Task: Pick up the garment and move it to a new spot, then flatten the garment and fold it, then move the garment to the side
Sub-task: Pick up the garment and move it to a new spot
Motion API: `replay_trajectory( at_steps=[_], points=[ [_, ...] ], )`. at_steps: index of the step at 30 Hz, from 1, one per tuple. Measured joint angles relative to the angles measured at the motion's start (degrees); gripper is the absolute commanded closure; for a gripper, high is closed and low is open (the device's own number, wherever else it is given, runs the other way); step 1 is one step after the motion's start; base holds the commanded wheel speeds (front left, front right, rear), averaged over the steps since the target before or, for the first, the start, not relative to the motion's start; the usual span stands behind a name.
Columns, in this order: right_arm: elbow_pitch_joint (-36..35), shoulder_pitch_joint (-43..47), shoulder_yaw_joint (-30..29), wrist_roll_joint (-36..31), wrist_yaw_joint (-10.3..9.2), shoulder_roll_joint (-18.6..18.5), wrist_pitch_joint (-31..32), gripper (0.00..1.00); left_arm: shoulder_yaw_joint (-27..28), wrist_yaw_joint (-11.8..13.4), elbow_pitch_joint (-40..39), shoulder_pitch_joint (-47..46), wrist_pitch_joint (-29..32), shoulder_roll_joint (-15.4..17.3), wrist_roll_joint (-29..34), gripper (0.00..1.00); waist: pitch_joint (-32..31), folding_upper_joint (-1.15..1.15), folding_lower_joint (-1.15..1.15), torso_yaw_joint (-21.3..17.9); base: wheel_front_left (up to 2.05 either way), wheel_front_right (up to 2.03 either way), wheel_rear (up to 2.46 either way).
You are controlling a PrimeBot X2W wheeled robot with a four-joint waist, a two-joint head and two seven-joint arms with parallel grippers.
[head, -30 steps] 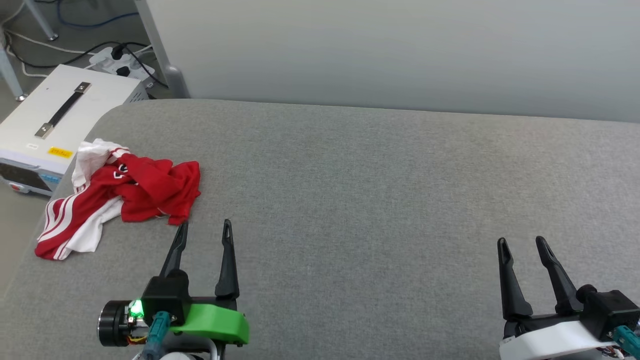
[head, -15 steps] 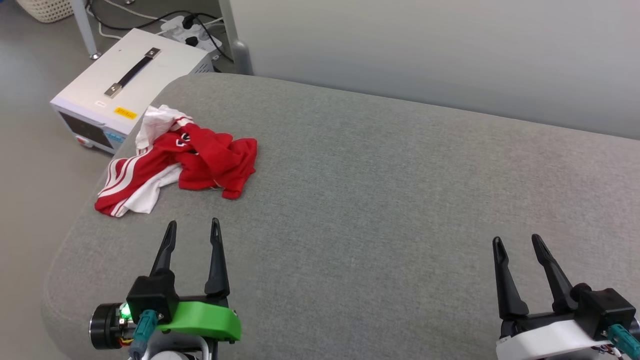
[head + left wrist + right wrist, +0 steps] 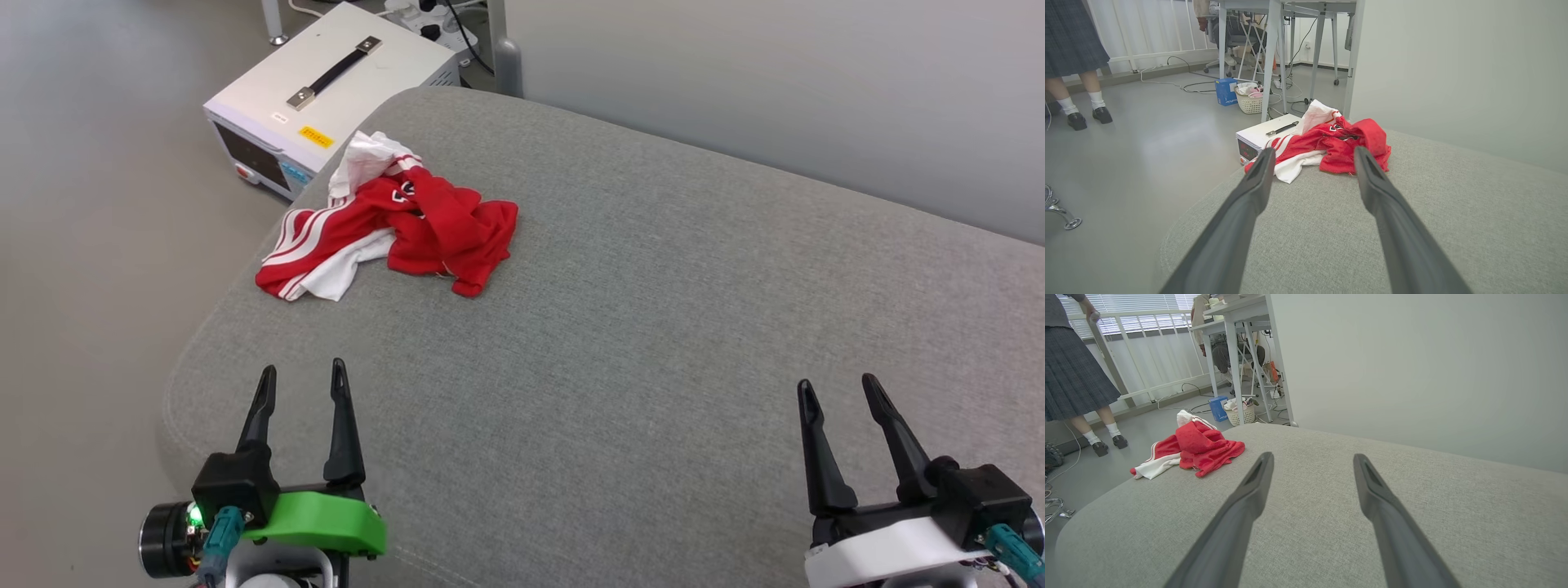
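Item: the garment (image 3: 392, 224), a red jersey with a white sleeve and red-and-white striped trim, crumpled in a low heap and not yet flattened. Location: the far left corner of the grey padded surface (image 3: 653, 327). Its striped end reaches the left edge, though whether it overhangs cannot be told, and its red bulk lies further in from that edge. A white instrument box (image 3: 326, 73) stands on the floor just beyond the same corner. Left gripper (image 3: 302, 369): over the near left corner, fingers spread wide with nothing between them, pointing toward the far edge. Right gripper (image 3: 838, 382): over the near right part of the surface, equally wide and empty. Bearing: the heap lies ahead of the left gripper along the left edge, apart from it with bare fabric between. In the left wrist view it sits almost squarely between the two fingertips; in the right wrist view it lies well off to the left. The left arm is plainly the nearer. Long axis: from the striped end at the edge to the red bulk inward, roughly crosswise to the left fingers and in line with their opening. Judgement: the pick-up has not begun. A straight forward reach by the left arm looks sufficient, taking a raised fold of the red bulk rather than spanning the whole heap.
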Motion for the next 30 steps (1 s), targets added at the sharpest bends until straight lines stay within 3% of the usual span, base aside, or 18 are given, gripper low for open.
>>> replay_trajectory(
  at_steps=[8, 14, 20, 25, 30],
  points=[
    [0.01, -0.28, 0.12, -0.45, 0.0, 0.01, 0.0, 0.0, -0.03, 0.03, 0.67, 0.0, -0.01, -0.01, -0.85, 0.0, 0.71, 0.0, 0.0, 3.28, 0.0, 0.0, 0.0],
    [0.02, -0.34, 0.6, -0.46, 0.0, 0.01, 0.0, 0.0, 0.63, -0.07, 1.23, -0.08, 0.0, -0.01, -1.05, 0.0, 0.81, 0.0, 0.0, 3.19, 0.0, 0.0, 0.0],
    [-0.08, -1.23, 0.99, -1.52, -0.01, 0.02, 0.0, 0.0, 5.08, -4.71, 2.53, -7.16, 0.0, 0.58, -0.16, 0.0, 1.89, 0.0, 0.0, 1.68, 0.0, 0.0, 0.0],
    [-0.71, -3.36, 1.12, -3.26, 0.0, 0.02, 0.0, 0.0, 9.24, -8.21, 3.98, -17.28, -0.01, 3.45, -0.38, 0.0, 4.25, 0.0, 0.0, -0.07, 0.0, 0.0, 0.0],
    [-1.34, -5.65, 1.1, -4.95, 0.0, -0.01, 0.0, 0.0, 11.47, -9.76, 7.8, -27.02, -0.02, 7.31, -2.96, 0.0, 7.21, 0.0, 0.0, -2.44, 0.0, 0.0, 0.0]
  ],
)
